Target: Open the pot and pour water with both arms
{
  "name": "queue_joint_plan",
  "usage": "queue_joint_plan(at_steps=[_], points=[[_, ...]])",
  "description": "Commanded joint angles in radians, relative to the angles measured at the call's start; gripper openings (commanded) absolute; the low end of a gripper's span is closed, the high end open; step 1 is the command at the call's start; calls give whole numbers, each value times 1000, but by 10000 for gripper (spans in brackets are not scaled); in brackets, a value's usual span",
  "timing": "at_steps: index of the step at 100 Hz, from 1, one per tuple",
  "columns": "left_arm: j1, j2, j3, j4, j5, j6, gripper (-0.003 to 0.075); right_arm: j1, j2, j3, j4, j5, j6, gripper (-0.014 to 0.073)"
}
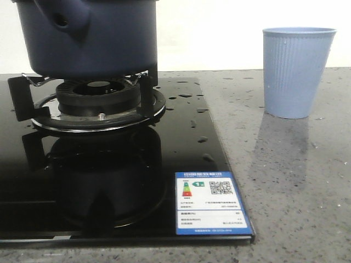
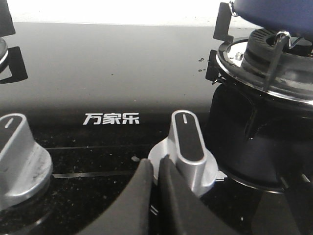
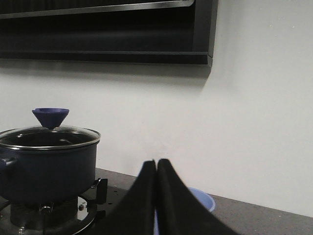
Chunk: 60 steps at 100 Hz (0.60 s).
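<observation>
The left gripper (image 2: 156, 196) has its two dark fingers pressed together with nothing between them, hovering just in front of a silver control knob (image 2: 188, 147) on the black glass hob (image 2: 98, 63); whether a finger touches the knob's base cannot be told. The right gripper (image 3: 156, 196) is likewise closed and empty, held up in the air with a pale blue ribbed cup (image 3: 203, 198) partly hidden behind it. The pot (image 3: 46, 169), dark navy with matte straight sides, sits on the burner grate (image 1: 82, 90) of the hob, its glass lid (image 3: 49, 134) in place with a navy cone-shaped knob on top. Small glossy drops of water (image 1: 189, 109) lie scattered on the glass beside the burner. In the front view the cup stands on the grey speckled bench (image 1: 296, 181), well apart from the pot.
</observation>
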Motion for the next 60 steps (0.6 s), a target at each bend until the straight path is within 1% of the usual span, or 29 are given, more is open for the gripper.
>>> queue_joint_plan(at_steps=[1, 28, 45, 60], points=[[3, -23, 29, -7, -46, -10, -20, -5, 8, -25, 11, -44, -2, -69], [3, -23, 29, -7, -46, -10, -20, -5, 8, -24, 11, -34, -2, -69], [3, -23, 29, -7, -46, -10, -20, -5, 8, -14, 11, 101, -2, -69], [3, -23, 29, -7, -46, -10, -20, -5, 8, -5, 11, 124, -2, -69]])
